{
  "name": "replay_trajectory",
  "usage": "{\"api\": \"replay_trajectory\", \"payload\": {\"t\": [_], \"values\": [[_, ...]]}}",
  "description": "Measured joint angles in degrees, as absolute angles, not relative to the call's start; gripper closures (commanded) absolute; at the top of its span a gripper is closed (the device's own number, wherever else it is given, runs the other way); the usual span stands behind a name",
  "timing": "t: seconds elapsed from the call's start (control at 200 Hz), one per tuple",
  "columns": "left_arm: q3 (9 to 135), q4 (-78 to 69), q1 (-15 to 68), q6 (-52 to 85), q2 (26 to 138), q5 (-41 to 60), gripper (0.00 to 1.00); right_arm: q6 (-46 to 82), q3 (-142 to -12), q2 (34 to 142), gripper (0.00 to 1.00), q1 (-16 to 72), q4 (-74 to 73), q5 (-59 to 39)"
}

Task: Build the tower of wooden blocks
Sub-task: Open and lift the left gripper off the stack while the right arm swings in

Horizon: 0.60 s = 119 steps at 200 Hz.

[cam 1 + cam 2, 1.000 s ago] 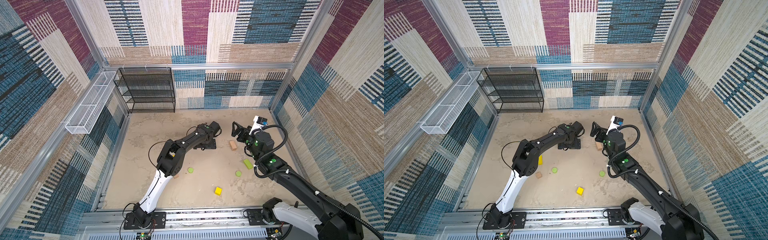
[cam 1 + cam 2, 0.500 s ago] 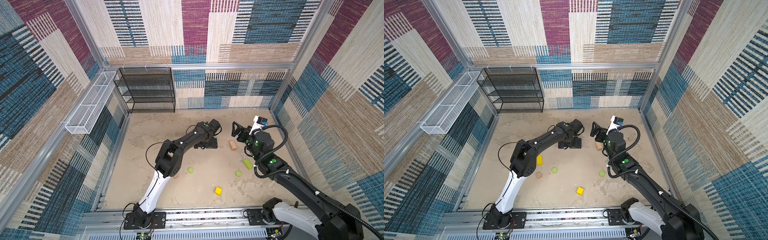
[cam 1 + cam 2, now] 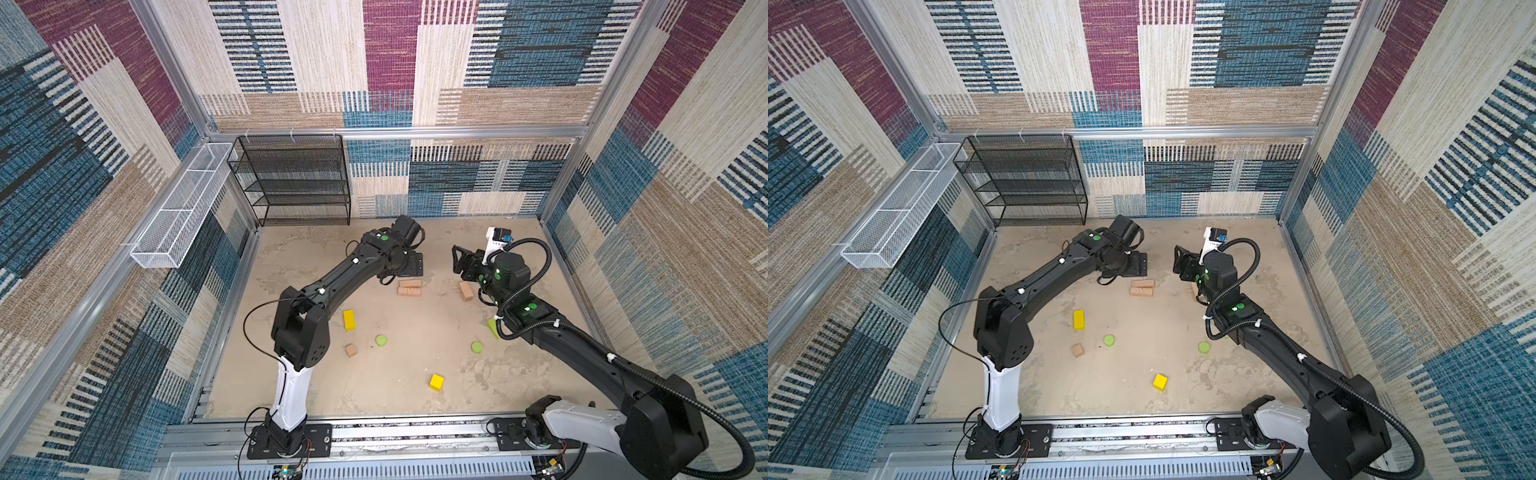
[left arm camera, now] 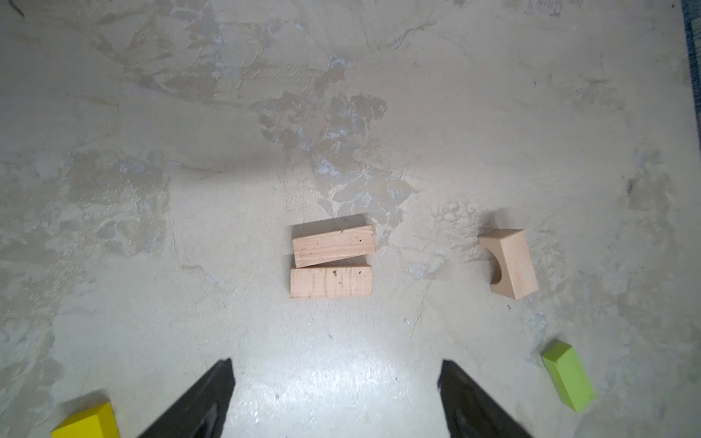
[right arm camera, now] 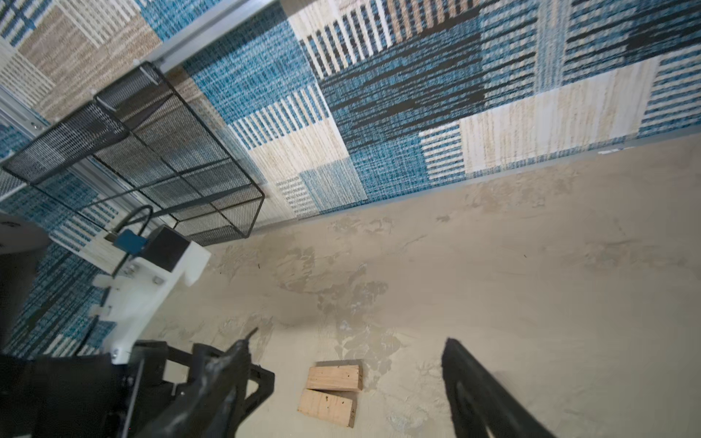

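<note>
Two tan bars (image 3: pixel 409 287) (image 4: pixel 330 281) lie side by side and touching on the sandy floor, one slightly askew. My left gripper (image 3: pixel 409 266) (image 4: pixel 335 368) hovers just behind them, open, with nothing between its fingers (image 4: pixel 212 394). My right gripper (image 3: pixel 461 262) (image 5: pixel 347 347) stands open and empty to their right, facing them (image 5: pixel 333 378). A third tan block (image 3: pixel 465 291) (image 4: pixel 512 263) has an arched notch. A yellow bar (image 3: pixel 349 320), tan cube (image 3: pixel 351 350), two lime green discs (image 3: pixel 381 340) (image 3: pixel 477 347) and yellow cube (image 3: pixel 436 382) lie scattered nearer the front. The right arm half hides a lime green bar (image 3: pixel 493 328) (image 4: pixel 567 375).
A black mesh shelf (image 3: pixel 297 183) stands against the back wall at the left. A white wire basket (image 3: pixel 183 208) hangs on the left wall. Patterned walls enclose the floor on three sides. The arm bases sit on a metal rail (image 3: pixel 374 436) along the front.
My left gripper has drawn back off the two tan bars, which now show uncovered on the floor. The right arm has moved a little to the left.
</note>
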<state>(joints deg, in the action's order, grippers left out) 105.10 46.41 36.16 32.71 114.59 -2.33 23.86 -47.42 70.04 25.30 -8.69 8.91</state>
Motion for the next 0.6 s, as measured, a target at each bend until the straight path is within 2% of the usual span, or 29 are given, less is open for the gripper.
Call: {"api": "replay_trajectory", "payload": {"t": [0.135, 0.22, 0.325, 0.391, 0.596], "values": [[90.3, 35.8, 30.6, 32.9, 107.2, 4.6, 0.39, 23.1, -52.3, 77.7, 0.60, 25.1, -7.9, 4.3], [82.6, 28.8, 27.7, 33.4, 104.4, 8.8, 0.46, 22.4, -55.7, 82.7, 0.74, 25.1, -6.9, 1.7], [78.4, 24.1, 26.9, 33.2, 103.1, 11.9, 0.56, 21.6, -59.4, 88.4, 0.88, 25.1, -5.4, -0.6], [78.0, 22.4, 26.6, 32.9, 103.2, 12.8, 0.68, 21.1, -61.7, 92.1, 1.00, 25.1, -4.4, -1.8], [78.2, 20.4, 25.2, 31.6, 106.6, 13.8, 0.92, 20.7, -67.9, 101.7, 1.00, 25.0, -1.3, -5.5]]}}
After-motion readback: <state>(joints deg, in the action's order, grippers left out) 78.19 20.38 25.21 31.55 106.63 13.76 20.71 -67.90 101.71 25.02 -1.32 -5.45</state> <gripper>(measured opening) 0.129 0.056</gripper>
